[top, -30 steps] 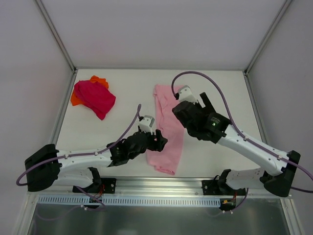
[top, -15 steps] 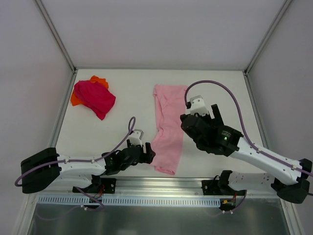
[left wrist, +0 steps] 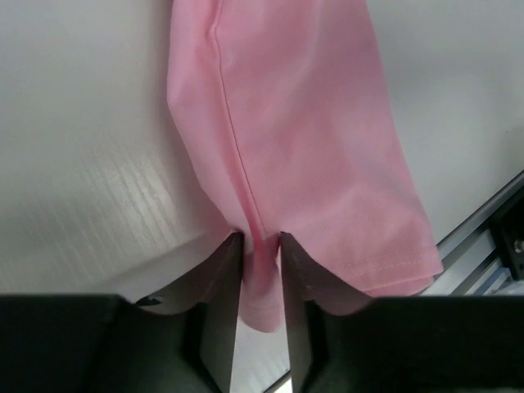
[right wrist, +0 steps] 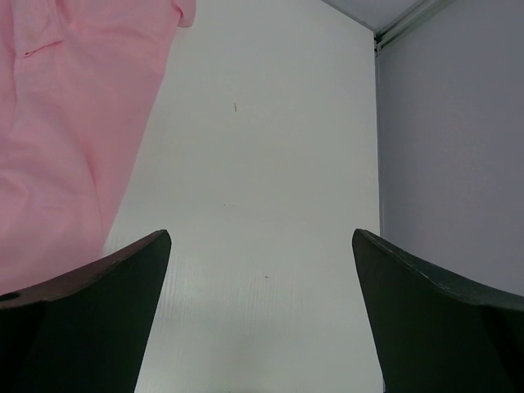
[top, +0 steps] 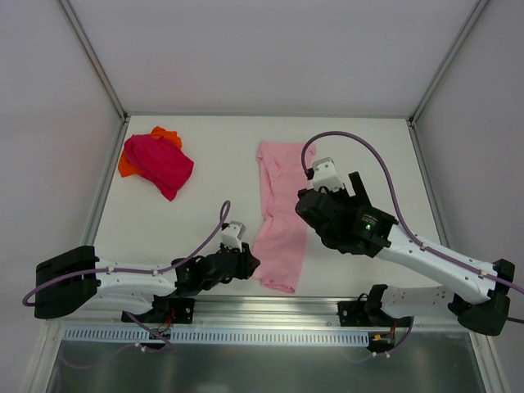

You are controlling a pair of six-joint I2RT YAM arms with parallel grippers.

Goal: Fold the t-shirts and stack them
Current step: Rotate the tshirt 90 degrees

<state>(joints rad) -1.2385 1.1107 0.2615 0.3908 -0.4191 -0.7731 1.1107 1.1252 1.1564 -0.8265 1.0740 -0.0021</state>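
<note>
The light pink t-shirt (top: 281, 211) lies as a long narrow strip down the middle of the table. My left gripper (top: 248, 264) is shut on its near left edge; in the left wrist view the jaws (left wrist: 261, 246) pinch a fold of pink cloth (left wrist: 303, 123). My right gripper (top: 309, 203) is open and empty, just right of the strip's middle; its wrist view (right wrist: 260, 241) shows bare table between the fingers and the pink cloth (right wrist: 57, 147) at the left. The magenta t-shirt (top: 160, 162) lies bunched at the far left on top of the orange t-shirt (top: 166, 133).
A metal rail (top: 270, 307) runs along the table's near edge, close to the pink strip's near end. White walls close in the table on the left, far and right sides; the right wall (right wrist: 450, 131) shows in the right wrist view.
My left gripper has moved toward the near edge and holds the pink shirt's near left edge. My right arm swung right and nearer, off the shirt. The shirt's near end shifted slightly.
</note>
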